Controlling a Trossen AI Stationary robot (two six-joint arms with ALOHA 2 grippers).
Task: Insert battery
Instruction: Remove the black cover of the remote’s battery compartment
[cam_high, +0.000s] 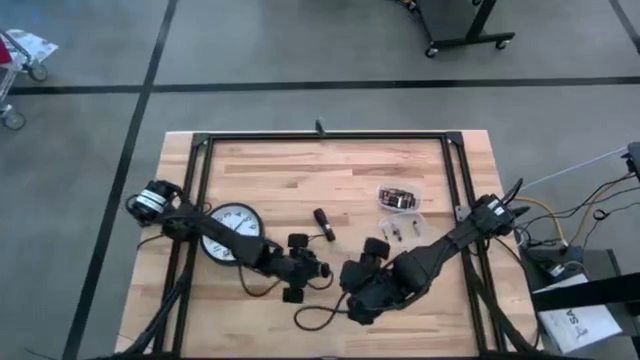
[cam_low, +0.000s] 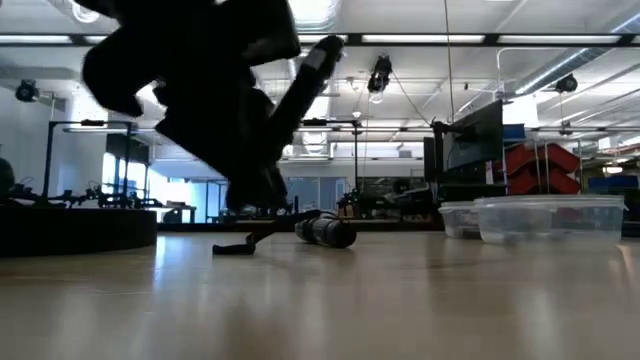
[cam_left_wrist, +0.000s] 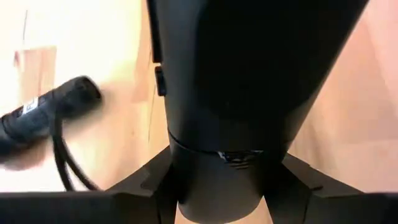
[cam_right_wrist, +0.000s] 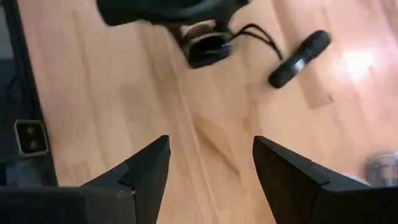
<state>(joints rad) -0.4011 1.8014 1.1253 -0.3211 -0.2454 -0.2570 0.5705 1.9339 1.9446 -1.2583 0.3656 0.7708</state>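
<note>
My left gripper (cam_high: 312, 268) is near the table's middle front, shut on a black tube-like body (cam_left_wrist: 249, 81) that fills the left wrist view; its round end (cam_right_wrist: 208, 50) and a thin cord (cam_right_wrist: 255, 34) show in the right wrist view. A second black cylinder with a white label (cam_high: 322, 222) (cam_right_wrist: 298, 59) lies on its side farther back. A clear tub of batteries (cam_high: 398, 197) stands at the back right, with small loose pieces (cam_high: 395, 232) in front of it. My right gripper (cam_right_wrist: 211, 146) hovers open over bare wood, just right of the left gripper. My left gripper has the black tube's narrower part (cam_left_wrist: 217, 186) between its two fingers (cam_left_wrist: 146, 180), with the wider part reaching away from the wrist. The fingers lie low over the table and point toward the right gripper. The tube is held clear of the wood.
A round white clock (cam_high: 230, 232) lies under the left arm. A black frame (cam_high: 200, 180) runs along the tabletop's sides and far edge. A loose black cord (cam_high: 318, 316) curls by the front edge. Clear tubs (cam_low: 550, 218) stand at the low view's right.
</note>
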